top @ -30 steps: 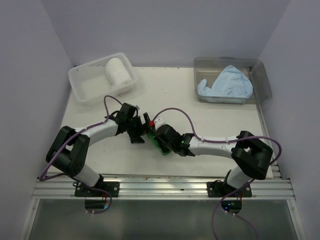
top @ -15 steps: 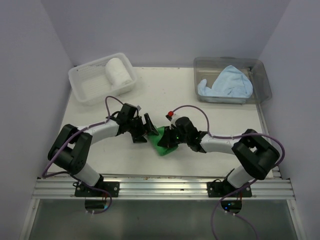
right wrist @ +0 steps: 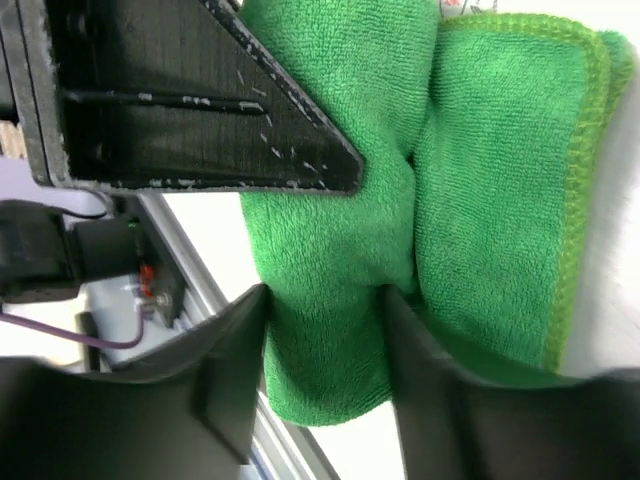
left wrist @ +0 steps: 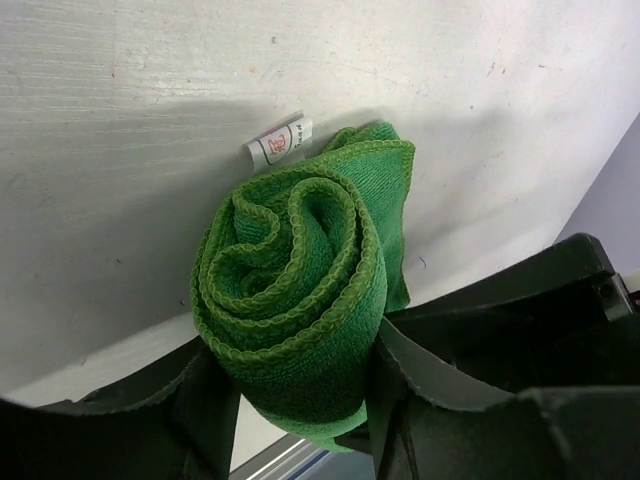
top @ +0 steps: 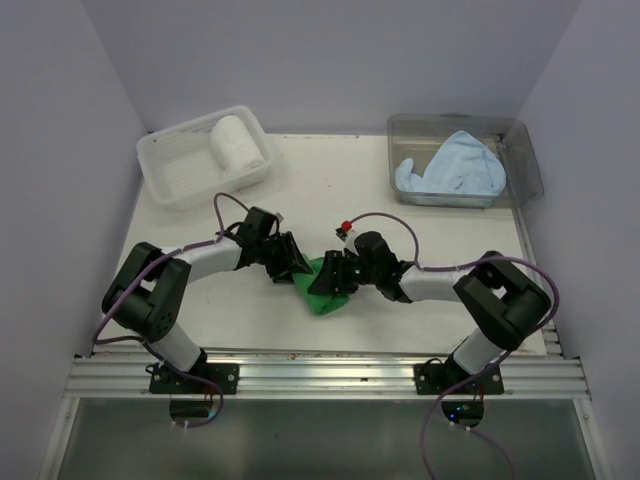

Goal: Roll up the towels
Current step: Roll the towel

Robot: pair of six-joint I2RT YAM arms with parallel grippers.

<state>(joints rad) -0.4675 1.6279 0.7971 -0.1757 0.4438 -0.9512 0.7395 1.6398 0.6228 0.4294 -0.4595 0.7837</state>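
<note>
- At the near middle of the pale table (top: 330, 190), a bright green towel (top: 325, 292) of looped soft cloth is seen wound into a spiral roll, lying between the two arms' tools.
- The left gripper (left wrist: 300, 405) is closed around one end of the roll, with a black finger pressed against each side.
- The right gripper (right wrist: 325, 370) is set half apart astride the other end. Cloth fills the gap, but whether it is squeezed or merely flanked cannot be told.
- The spiral is judged likely to spring loose if both tools are released together, since nothing else pins the outer flap.
- The looped cloth could be snagged on a finger's edge and pulled open if a tool is drawn off sideways.
- The tools are crowded just beside each other, so a knock could be caused by a careless withdrawal.
- Three towels are counted. The green one is described above.
- One white towel (top: 237, 143), already rolled, is held in a white lattice plastic basket (top: 165, 178) at the far left.
- One light blue towel (top: 450, 168), crumpled and unrolled, is held in a clear plastic tub (top: 527, 160) at the far right.
- Also counted are two grippers, one basket, one tub, and one small white label (left wrist: 280, 143) on the green roll.
</note>
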